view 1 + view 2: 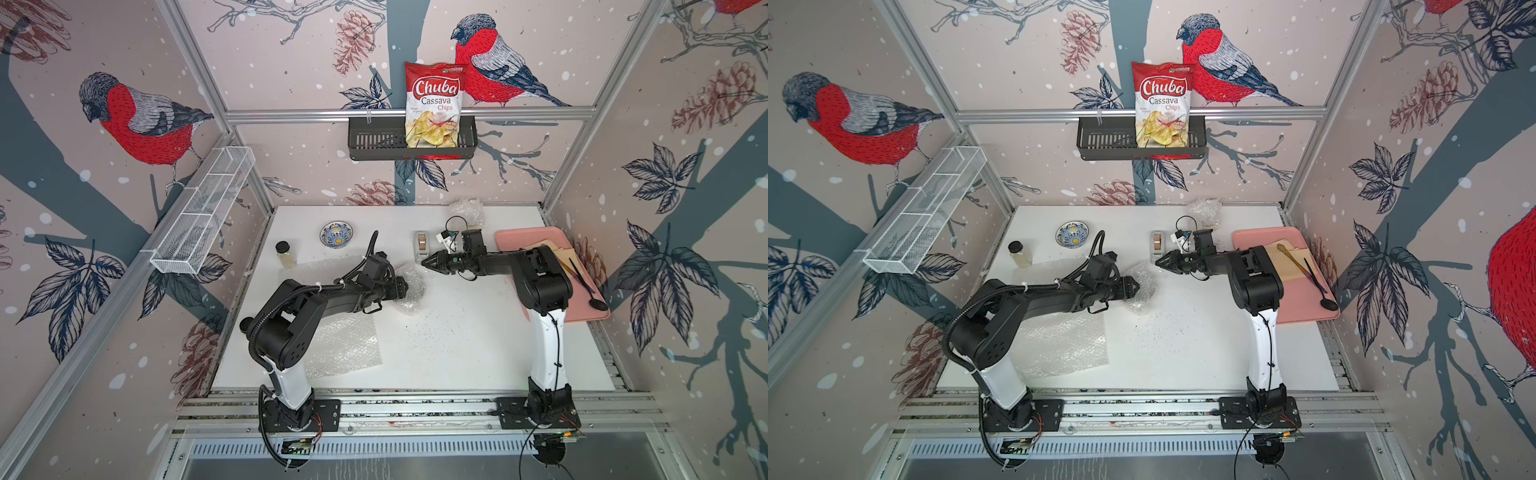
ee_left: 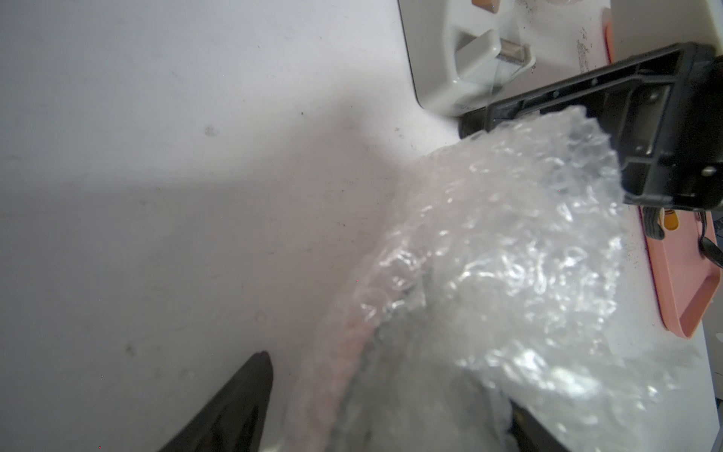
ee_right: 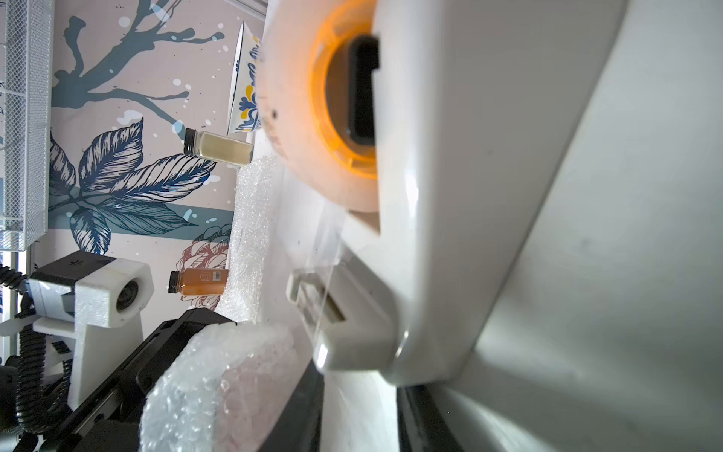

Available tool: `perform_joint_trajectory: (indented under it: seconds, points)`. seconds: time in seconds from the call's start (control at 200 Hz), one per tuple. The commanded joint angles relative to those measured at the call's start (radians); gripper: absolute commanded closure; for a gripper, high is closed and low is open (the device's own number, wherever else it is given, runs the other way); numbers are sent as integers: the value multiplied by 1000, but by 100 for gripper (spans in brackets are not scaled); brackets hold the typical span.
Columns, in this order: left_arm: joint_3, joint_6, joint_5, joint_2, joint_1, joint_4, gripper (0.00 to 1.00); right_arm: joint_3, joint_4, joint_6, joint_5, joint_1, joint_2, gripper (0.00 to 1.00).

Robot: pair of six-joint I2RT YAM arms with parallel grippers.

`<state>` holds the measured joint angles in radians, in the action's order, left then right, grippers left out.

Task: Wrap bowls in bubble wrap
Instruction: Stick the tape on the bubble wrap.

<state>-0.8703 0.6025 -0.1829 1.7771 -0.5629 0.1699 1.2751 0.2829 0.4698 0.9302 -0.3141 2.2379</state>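
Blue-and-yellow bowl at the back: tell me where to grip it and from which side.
Pinch the rim of the blue-and-yellow bowl from straight above, one finger inside, one outside. It sits upright and open, and its shallow flared wall likely gives a side grasp little to hold. Take the rim away from the jar.

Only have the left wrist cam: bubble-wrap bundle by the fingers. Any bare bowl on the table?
Observer: One. A blue-and-yellow bowl sits unwrapped near the back of the table, beyond the glass jar.
Operator: Spare wrap?
Observer: Yes. A flat bubble wrap sheet lies under the left arm, toward the front.
Operator: Any other bundle out there?
Observer: A second crumpled bubble-wrap bundle sits at the back edge, beyond the tape dispenser. What it holds cannot be seen.
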Motion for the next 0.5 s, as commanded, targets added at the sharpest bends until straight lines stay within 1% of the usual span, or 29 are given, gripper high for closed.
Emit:
perform_joint_trajectory:
  seconds: [0.0, 0.27, 0.405, 0.495]
  points:
    - [-2, 7, 3, 7, -2, -82, 23, 13, 71, 4, -40, -4, 8, 70]
    - [8, 8, 10, 2, -2, -82, 23, 31, 81, 13, -29, -11, 35, 71]
    - [13, 12, 10, 3, -2, -80, 23, 33, 78, 12, -31, -13, 31, 78]
    - [14, 11, 11, 0, -1, -82, 23, 27, 78, 11, -29, -8, 26, 86]
